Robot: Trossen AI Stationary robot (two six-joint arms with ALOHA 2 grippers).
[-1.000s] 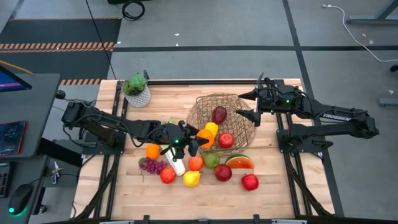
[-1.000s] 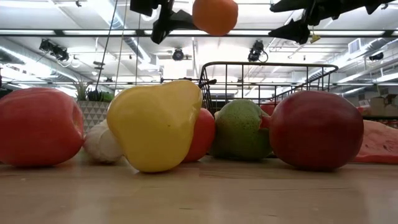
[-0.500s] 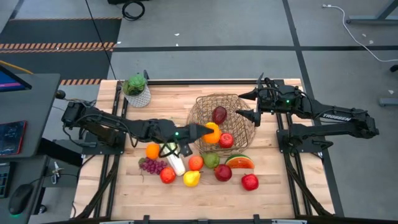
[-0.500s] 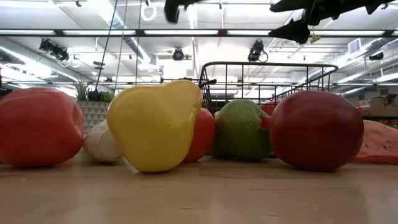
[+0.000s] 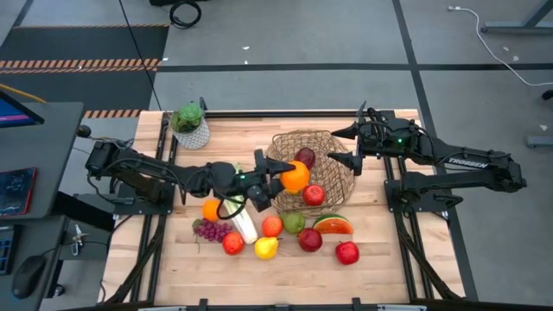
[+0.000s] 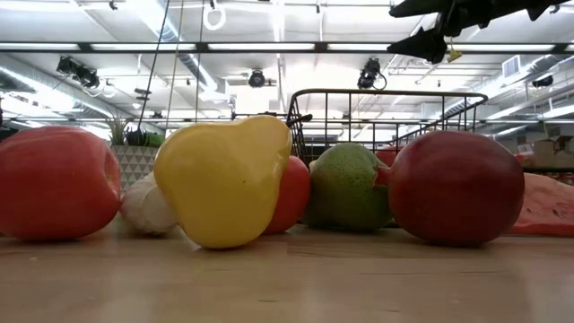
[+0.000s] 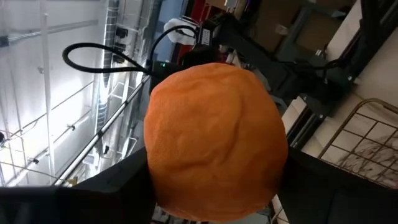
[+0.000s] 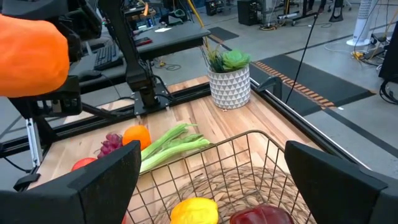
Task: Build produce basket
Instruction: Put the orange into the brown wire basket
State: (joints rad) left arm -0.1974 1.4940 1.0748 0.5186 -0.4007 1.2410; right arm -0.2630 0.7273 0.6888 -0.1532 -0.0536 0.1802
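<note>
One round orange toy fruit (image 5: 295,175) sits clamped in the left gripper (image 5: 288,176) over the tan wire bowl basket's (image 5: 341,186) left rim — carry it further right toward the middle, lower, then release; right gripper (image 5: 349,145) waits spread wide.

A small green plant in a white patterned pot (image 5: 190,123) sits at the far left corner of the wooden surface (image 5: 380,268), while a white cable (image 5: 501,43) trails across the grey floor beyond the right side.
</note>
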